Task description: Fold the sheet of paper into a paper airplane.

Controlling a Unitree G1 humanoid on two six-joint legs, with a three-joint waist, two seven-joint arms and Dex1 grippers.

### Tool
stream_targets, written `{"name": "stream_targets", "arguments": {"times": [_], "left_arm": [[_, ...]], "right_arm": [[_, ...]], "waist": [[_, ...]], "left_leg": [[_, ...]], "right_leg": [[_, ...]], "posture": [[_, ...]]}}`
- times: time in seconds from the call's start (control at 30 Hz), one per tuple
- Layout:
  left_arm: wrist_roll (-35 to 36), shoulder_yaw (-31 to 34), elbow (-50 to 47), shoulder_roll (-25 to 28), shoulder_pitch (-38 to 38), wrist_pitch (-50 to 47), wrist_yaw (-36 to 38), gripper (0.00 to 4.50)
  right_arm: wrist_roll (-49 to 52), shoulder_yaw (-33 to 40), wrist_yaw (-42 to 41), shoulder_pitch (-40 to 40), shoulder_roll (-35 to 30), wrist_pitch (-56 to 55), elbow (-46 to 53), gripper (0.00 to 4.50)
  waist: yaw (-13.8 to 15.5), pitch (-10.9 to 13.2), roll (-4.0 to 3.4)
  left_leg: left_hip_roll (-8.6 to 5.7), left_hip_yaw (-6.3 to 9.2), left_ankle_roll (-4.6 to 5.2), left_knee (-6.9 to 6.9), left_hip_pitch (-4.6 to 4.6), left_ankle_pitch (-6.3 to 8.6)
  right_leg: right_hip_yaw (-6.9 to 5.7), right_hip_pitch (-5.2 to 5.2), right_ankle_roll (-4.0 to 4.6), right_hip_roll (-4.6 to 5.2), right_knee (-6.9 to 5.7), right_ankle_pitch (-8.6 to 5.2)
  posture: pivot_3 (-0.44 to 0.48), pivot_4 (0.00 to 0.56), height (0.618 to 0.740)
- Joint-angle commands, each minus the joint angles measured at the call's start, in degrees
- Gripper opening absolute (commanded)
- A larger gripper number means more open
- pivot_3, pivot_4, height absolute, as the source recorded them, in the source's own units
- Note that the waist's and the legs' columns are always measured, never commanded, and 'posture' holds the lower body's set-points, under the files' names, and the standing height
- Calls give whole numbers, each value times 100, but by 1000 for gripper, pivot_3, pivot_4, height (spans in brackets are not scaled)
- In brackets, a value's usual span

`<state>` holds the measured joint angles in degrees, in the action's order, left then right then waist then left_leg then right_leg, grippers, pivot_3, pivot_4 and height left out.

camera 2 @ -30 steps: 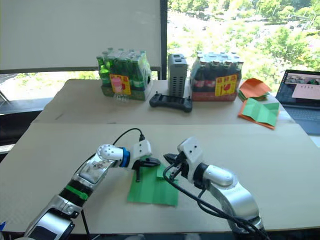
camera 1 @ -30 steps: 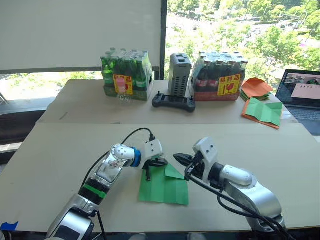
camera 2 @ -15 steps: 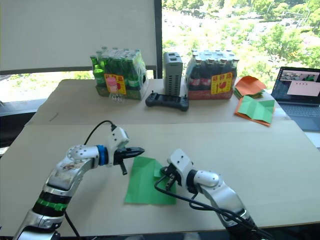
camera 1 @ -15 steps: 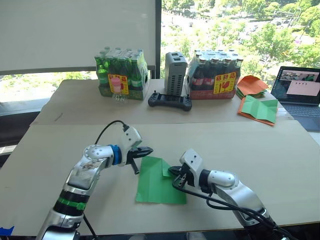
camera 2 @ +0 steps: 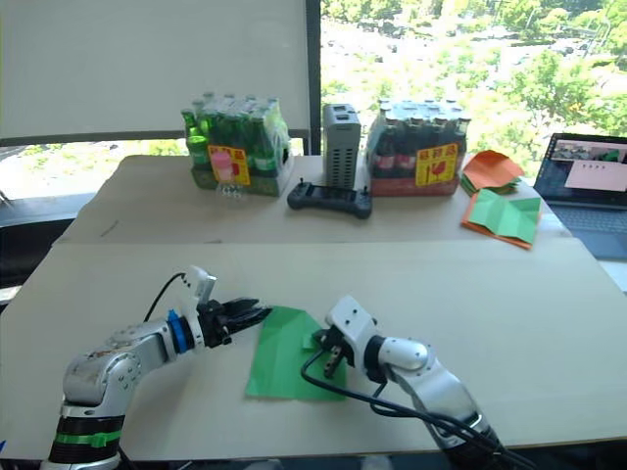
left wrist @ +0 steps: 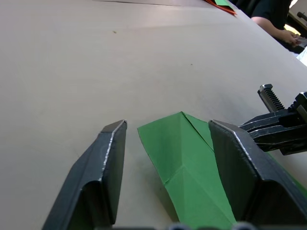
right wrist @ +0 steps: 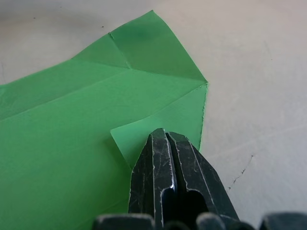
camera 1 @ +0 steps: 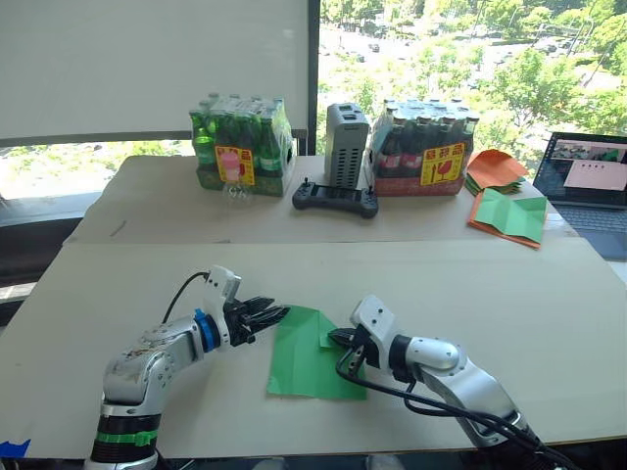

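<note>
– Two grippers on it now. Left gripper [left wrist: 165, 158] has its fingers spread, far corner of the sheet of paper [camera 1: 312, 354] sitting between the tips, not touched yet.

– And the right gripper [right wrist: 165, 143]?

– Fingers pressed together, tips resting on the small folded flap at the sheet's far-right corner. Can't tell if it's pinching the flap or just pinning it to the table [camera 1: 509, 294].

– Risk?

– Prob. slip. If the left one closes and pulls while the right's only pressing, sheet slides under the tips, crease goes crooked. Thin paper, so a hard tug could crumple or tear that corner too.

– Plane's nowhere near done, then.

– Nope, early folds only.
</note>
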<state>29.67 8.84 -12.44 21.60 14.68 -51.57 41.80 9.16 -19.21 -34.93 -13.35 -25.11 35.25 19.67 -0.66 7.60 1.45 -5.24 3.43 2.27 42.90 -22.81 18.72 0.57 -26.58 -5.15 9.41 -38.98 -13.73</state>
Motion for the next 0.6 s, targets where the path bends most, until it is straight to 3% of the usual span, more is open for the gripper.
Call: {"name": "stream_targets", "arguments": {"times": [0.03, 0.17, 0.5, 0.6], "left_arm": [[256, 65, 46, -50, -12, -137, -124, 3146], [261, -85, 54, -3, -106, -122, -168, 3146], [393, -198, -270, 39, -181, -110, -334, 34], [318, -353, -443, 158, -153, 65, -244, 34]], "right_arm": [[-41, -49, -26, -42, 43, -14, 12, 0], [-63, -71, -6, -107, 82, 5, 24, 0], [-137, -84, 19, -145, 184, 42, 8, 0], [-142, -86, 19, -144, 187, 52, 1, 0]], "waist": [[-3, 0, 0], [-6, 0, 0], [1, 0, 0], [0, 0, 0]], "left_leg": [[0, 0, 0, 0, -1, 0], [1, 0, -1, -1, 0, 0], [-1, 0, -1, 0, -3, 0], [-1, 0, -2, 0, -2, 0]], "right_leg": [[0, 0, 0, -1, 0, 0], [1, -2, 0, -1, 0, 0], [1, -2, 1, 2, 0, 0], [1, -2, 1, 1, 0, 0]], "posture": [[0, 150, 678], [0, 150, 678], [0, 150, 678], [0, 150, 678]]}}
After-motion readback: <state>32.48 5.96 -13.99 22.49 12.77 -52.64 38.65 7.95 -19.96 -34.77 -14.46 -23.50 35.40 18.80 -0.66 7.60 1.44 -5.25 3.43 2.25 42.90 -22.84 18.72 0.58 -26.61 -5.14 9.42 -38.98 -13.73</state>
